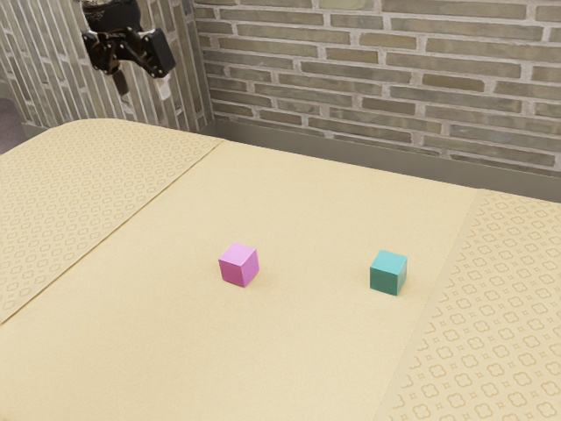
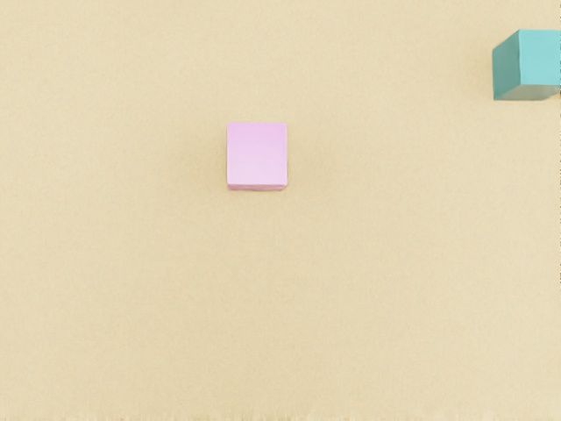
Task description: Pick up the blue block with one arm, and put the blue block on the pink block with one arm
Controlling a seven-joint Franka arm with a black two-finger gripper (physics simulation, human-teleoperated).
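Gripper: yours hangs high, at 11 o'clock from the pink block, fingers seemingly parted, holding nothing.
Blue block: on the table, at 3 o'clock from the pink block, well apart.

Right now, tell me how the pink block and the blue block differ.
Colour: the pink block is pale pink, while the blue block is a teal blue.
Place: the pink block sits mid-table, toward the exterior view's left. The blue block sits to its right, close to the patterned strip of the table.
Shared: both are cubes of like size, lying flat on the table and well apart.
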